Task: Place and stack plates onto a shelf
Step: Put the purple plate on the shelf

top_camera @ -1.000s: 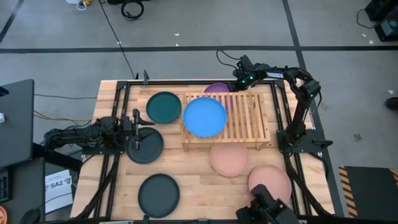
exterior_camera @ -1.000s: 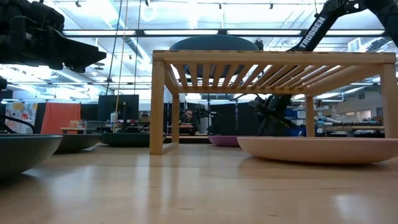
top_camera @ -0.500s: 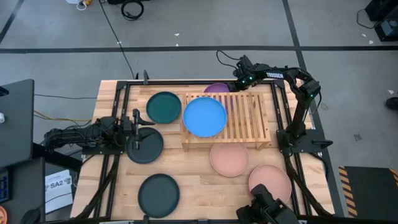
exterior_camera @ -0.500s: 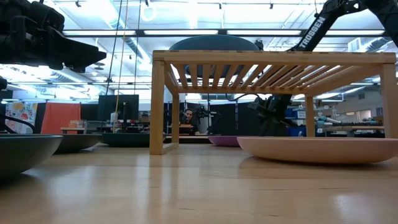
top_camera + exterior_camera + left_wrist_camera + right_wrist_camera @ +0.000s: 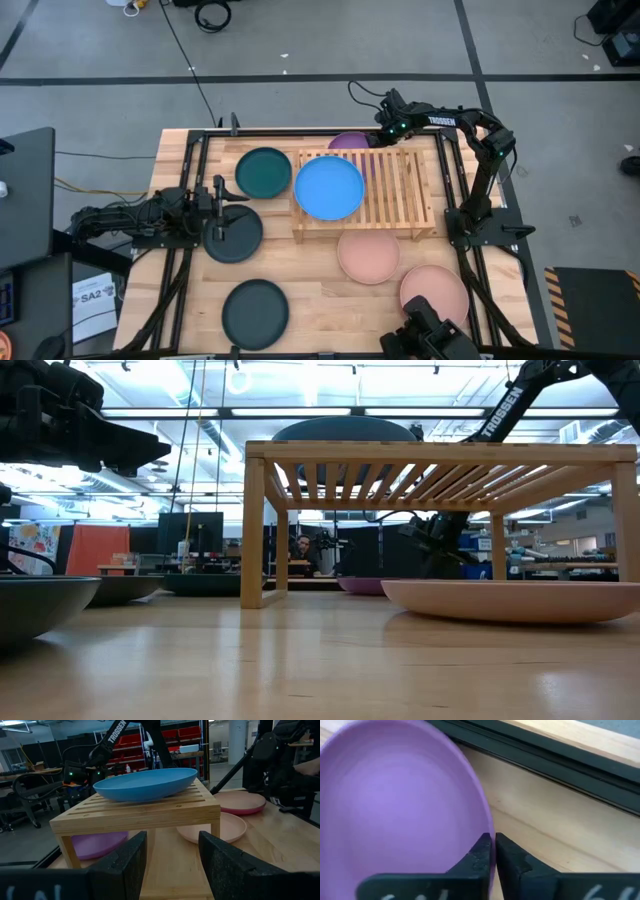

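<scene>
We take the shelf as landmark. Bright blue plate sits on top of it, at its left end, overhanging the edge a bit. Purple plate lies on the table at the shelf's far side, partly under it. Right gripper is there too, fingers pinched on that plate's rim w/ only a thin gap showing. Left gripper waits well left of the shelf, over a charcoal plate, fingers spread apart, holding nothing. Teal plate sits just left of the shelf. Two salmon plates lie on its near side.
</scene>
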You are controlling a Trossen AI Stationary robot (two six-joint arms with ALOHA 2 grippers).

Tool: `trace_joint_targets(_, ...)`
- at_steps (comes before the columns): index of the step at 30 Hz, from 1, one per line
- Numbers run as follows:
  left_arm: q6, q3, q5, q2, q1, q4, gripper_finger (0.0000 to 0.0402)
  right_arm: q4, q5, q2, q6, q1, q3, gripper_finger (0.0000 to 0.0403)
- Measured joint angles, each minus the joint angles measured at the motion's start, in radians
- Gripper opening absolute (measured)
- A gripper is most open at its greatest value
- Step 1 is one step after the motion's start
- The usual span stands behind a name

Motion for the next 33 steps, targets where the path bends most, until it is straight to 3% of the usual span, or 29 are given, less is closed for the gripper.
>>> trace_joint_targets(22, 0.000, 0.000, 0.000, 0.000, 0.000, 0.000, 0.0185, 0.000, -0.007, -0.010, 0.023, -0.024, 0.000, 0.0013)
trace_joint_targets(33, 0.000, 0.000, 0.000, 0.000, 0.000, 0.000, 0.0185, -0.011, 0.000, -0.167, 0.027, -0.054, 0.000, 0.0013)
